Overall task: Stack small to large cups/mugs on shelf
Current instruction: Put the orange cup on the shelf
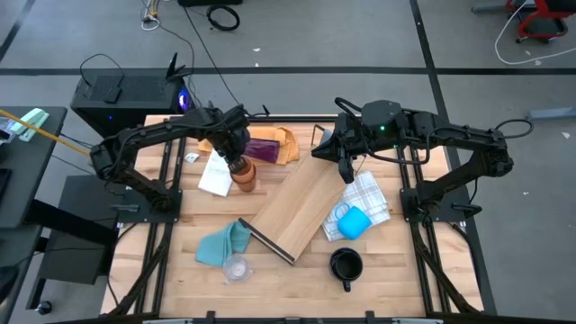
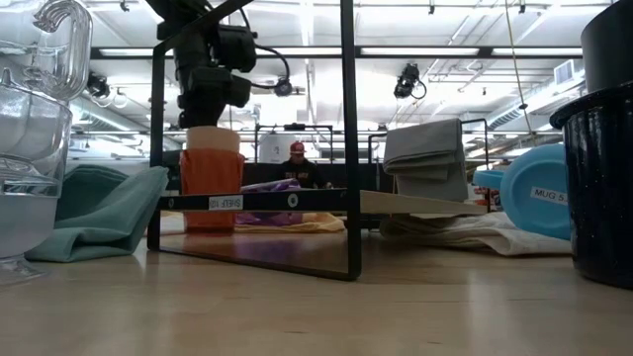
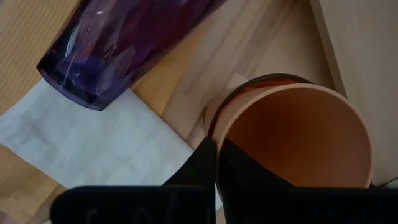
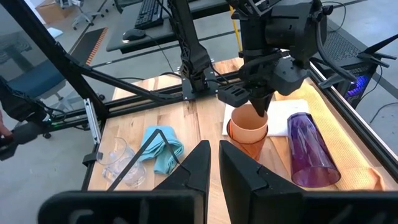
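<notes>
Left gripper [image 4: 257, 107]: fingers pinched on the rim of the tan cup [image 1: 243, 167], 1 finger inside.
Tan cup: nested in the amber cup [image 4: 247, 140], upright beside the shelf [image 1: 301, 205].
Purple tumbler [image 1: 262, 148]: lying near the shelf's far end.
Right gripper [image 1: 346, 171]: slightly open, empty, above the shelf.

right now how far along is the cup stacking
Early on. Done: the tan cup sits nested in the amber cup on the table, beside the shelf. In hand: the left tool is shut on the tan cup's rim. Left: the purple tumbler lies on its side, and the light blue mug, black mug and clear cups stand apart. The right tool hangs slightly open over the shelf.
</notes>
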`<state>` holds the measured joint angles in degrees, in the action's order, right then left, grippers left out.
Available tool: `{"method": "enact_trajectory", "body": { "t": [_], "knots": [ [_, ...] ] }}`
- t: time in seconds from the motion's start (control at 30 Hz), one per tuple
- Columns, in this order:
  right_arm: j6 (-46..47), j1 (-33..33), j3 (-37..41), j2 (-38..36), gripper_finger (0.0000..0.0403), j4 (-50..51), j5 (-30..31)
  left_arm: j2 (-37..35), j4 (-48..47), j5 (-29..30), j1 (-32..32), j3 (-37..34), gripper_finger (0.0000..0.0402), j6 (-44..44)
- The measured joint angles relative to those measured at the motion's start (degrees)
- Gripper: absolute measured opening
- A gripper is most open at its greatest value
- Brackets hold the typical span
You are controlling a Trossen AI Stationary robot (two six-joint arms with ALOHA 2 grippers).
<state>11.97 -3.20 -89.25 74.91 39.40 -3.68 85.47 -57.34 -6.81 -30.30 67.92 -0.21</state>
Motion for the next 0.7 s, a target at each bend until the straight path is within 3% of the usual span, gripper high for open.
{"method": "enact_trajectory", "body": {
  "t": [0.3, 0.5, 0.7],
  "knots": [
    [-0.1, 0.0, 0.0, 0.0, 0.0041, 0.1, 0.0, -0.1, -2.3, -0.6, 0.0, 6.9, 0.0009, 0.3],
    [0.0, 0.0, 0.0, 0.0, 0.0041, 1.0, 0.0, -0.1, -7.8, 0.9, 0.0, 13.9, 0.0009, 1.4],
    [0.0, 0.0, 0.0, 0.0, 0.0041, 1.0, 0.0, -0.2, -13.9, 1.7, 0.2, 16.7, 0.0009, 2.4]
  ]
}}
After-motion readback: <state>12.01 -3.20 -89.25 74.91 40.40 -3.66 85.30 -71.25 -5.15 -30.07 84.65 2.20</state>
